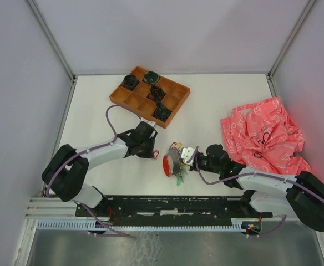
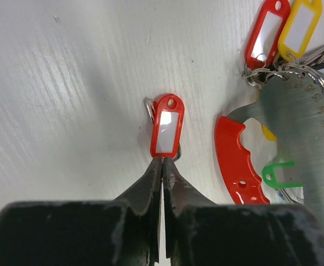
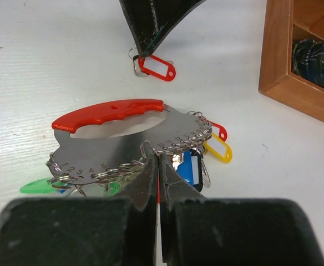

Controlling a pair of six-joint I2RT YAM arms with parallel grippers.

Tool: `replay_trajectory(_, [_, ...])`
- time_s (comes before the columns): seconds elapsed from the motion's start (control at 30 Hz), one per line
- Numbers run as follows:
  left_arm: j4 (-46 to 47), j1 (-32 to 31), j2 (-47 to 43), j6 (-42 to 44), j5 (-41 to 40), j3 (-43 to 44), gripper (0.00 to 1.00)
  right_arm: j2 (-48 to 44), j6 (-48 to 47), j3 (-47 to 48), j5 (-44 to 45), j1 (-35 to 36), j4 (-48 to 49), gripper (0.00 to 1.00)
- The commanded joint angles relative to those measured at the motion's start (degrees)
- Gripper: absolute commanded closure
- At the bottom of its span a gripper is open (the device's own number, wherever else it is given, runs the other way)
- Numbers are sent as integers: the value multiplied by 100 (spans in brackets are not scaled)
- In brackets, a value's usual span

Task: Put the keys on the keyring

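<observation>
Now the right gripper [image 3: 157, 159] has its two black fingers pressed together on the near edge of the keyring [image 3: 109, 111], a red crescent-shaped plastic handle joined to a flat grey metal plate stamped with numbers. It holds the keyring by that plate over the white table [image 1: 217, 100], near the front middle. Small wire rings line the plate's rim and keys hang from them: a yellow-tagged key [image 3: 220, 151], a red-tagged key [image 3: 218, 131], a blue-tagged key [image 3: 191, 166] and a green-tagged key [image 3: 37, 185]. Just beside the crescent but apart from it, a loose key with a red plastic tag [image 2: 167, 130] and a small split ring lies flat on the table. The left gripper [image 2: 162, 160] has its jaws all but closed, their tips meeting one end of that tag; whether they pinch it cannot be told. Toward the far side sits a brown wooden compartment tray [image 1: 120, 95] holding dark coiled bundles [image 1: 131, 82], and a crumpled pink patterned cloth [image 1: 262, 133] lies to the right.
</observation>
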Motion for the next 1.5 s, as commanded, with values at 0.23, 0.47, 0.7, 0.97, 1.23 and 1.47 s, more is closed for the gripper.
replay_trajectory(0.23, [-1280,-10,637,195,-127,1222,92,82,-33,262,86,62,222,99])
replay_trajectory(0.47, [-1330,-17,904,268,52,1288,80,105,-47,276,104,86,220,99])
replay_trajectory(0.7, [-1258,-4,462,208,41,1200,50,122,-52,280,95,107,217,99])
replay_trajectory(0.97, [-388,-7,-307,79,276,389,47,35,-42,312,97,151,132,99])
replay_trajectory(1.23, [2565,-10,-1552,765,686,-1241,47,23,38,483,183,222,-169,99])
replay_trajectory(1.47, [2372,-9,-1293,726,-281,-1275,46,-221,74,407,204,229,-130,99])
